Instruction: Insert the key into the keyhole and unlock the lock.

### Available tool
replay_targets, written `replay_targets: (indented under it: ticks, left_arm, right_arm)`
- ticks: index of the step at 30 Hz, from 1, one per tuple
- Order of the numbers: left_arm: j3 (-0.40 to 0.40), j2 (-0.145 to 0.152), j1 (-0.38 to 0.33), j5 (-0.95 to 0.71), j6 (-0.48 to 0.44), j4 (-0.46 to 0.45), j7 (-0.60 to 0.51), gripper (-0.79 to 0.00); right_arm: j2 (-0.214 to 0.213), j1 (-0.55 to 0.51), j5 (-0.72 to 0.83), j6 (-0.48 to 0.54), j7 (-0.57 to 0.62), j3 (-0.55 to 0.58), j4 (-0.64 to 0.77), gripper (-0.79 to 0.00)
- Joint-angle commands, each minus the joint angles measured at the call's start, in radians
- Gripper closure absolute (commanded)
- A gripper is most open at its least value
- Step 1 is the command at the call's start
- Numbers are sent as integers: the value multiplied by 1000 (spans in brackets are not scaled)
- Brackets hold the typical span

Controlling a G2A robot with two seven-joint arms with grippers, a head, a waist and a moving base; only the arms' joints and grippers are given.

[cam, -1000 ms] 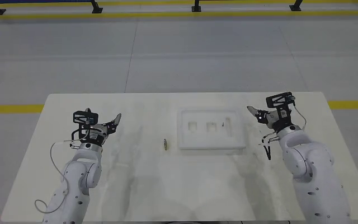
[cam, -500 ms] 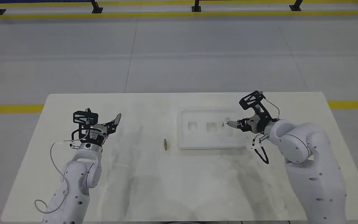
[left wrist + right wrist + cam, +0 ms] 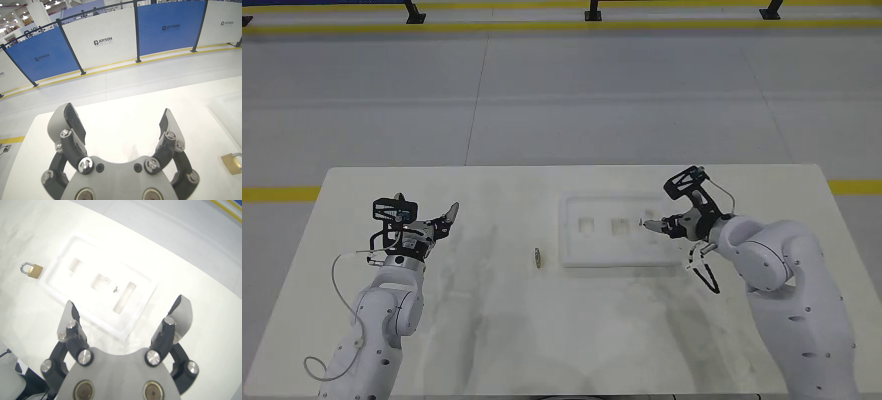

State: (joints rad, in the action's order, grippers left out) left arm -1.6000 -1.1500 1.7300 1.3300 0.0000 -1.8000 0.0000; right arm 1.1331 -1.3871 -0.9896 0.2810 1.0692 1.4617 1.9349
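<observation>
The right arm (image 3: 762,255) is bent in over the table (image 3: 492,330), the right claw (image 3: 124,300) hanging over the right part of the white foam tray (image 3: 132,323), fingers spread wide with nothing in them. The small key (image 3: 115,289) lies on the tray between its square middle pocket (image 3: 98,281) and its long slot (image 3: 124,298), and the brass padlock (image 3: 34,270) lies on the table just beside the tray's other end. The left arm (image 3: 387,300) sits near the table's left side, the left claw (image 3: 117,108) wide open and empty too, well apart from the padlock.

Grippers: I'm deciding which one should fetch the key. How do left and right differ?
Place: the left gripper hangs over the table away from the foam tray, and the right gripper hangs over that tray. Aim: left points outward, right angles down toward the key. Both are open and empty.
</observation>
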Motion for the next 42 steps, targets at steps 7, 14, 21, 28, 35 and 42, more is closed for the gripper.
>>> replay_targets:
  ticks: [7, 14, 21, 28, 35, 42]
  left_arm:
    - [0, 0, 0, 0, 0, 0, 0, -785]
    - [0, 0, 0, 0, 0, 0, 0, -785]
    - [0, 0, 0, 0, 0, 0, 0, -785]
    - [0, 0, 0, 0, 0, 0, 0, -785]
    - [0, 0, 0, 0, 0, 0, 0, -785]
    - [0, 0, 0, 0, 0, 0, 0, -785]
  right_arm:
    - [2, 148, -91, -46, 194, -122, -47, -785]
    - [22, 284, -146, -103, 289, -275, -178, -345]
    - [36, 323, -158, -150, 273, -346, -261, -348]
    - [43, 329, -176, -184, 263, -378, -310, -296]
    - [51, 323, -181, -279, 257, -386, -324, -302]
    - [64, 337, -166, -392, 265, -400, -334, -292]
